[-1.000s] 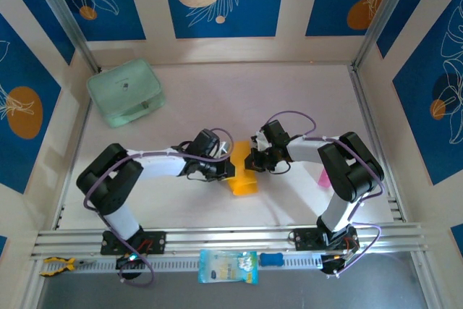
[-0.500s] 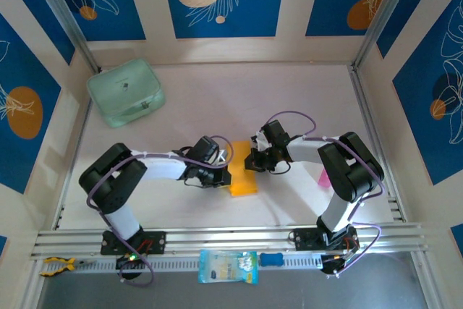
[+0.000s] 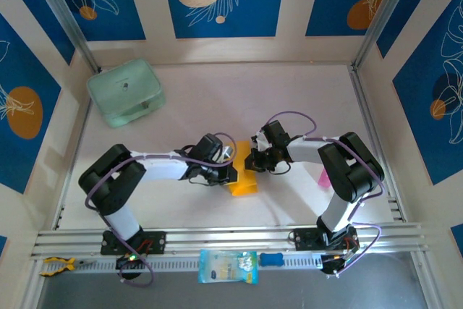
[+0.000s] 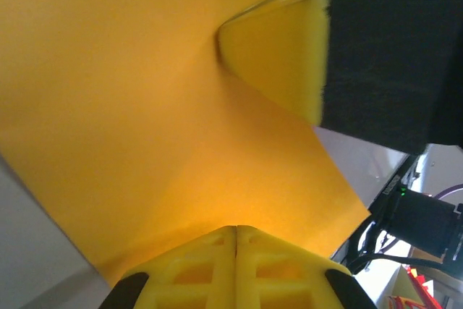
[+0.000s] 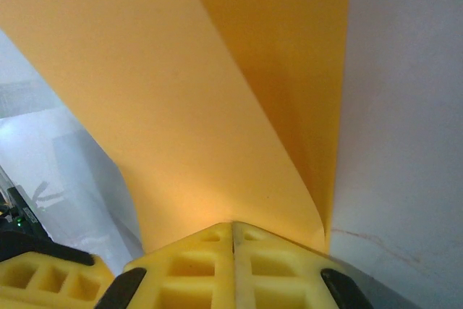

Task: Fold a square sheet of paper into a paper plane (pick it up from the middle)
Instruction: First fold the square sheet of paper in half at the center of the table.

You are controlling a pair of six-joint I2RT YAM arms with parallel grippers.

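The left gripper (image 4: 236, 231) is clenched on the square sheet of paper (image 4: 145, 106). In the left wrist view its 2 yellow fingers meet with no gap, and the orange-yellow sheet runs straight out from between them. The right gripper (image 5: 233, 226) is clamped on the same sheet (image 5: 181, 106), its 2 fingers pressed together at the paper's edge. From that pinch the sheet rises in a broad curve, with 1 layer rolling over in a soft, uncreased bend on the right side.

In the left wrist view, a yellow pad (image 4: 282, 52) backed in black presses on the sheet from the upper right.

From above, the left gripper (image 3: 230, 174) and the right gripper (image 3: 251, 162) face each other, very close together. The sheet (image 3: 244, 183) sits between them as a small, doubled-over orange shape, reaching from the fingers toward the near edge. It lies near the middle of the pale table (image 3: 289, 99), slightly toward the near side.

Further out, a mint-green case (image 3: 125, 93) rests at the far left corner, well apart from the paper. A pale blue packet (image 3: 228, 266) lies on the rail in front of the arm bases, with a blue-handled tool (image 3: 273, 259) just beside it.
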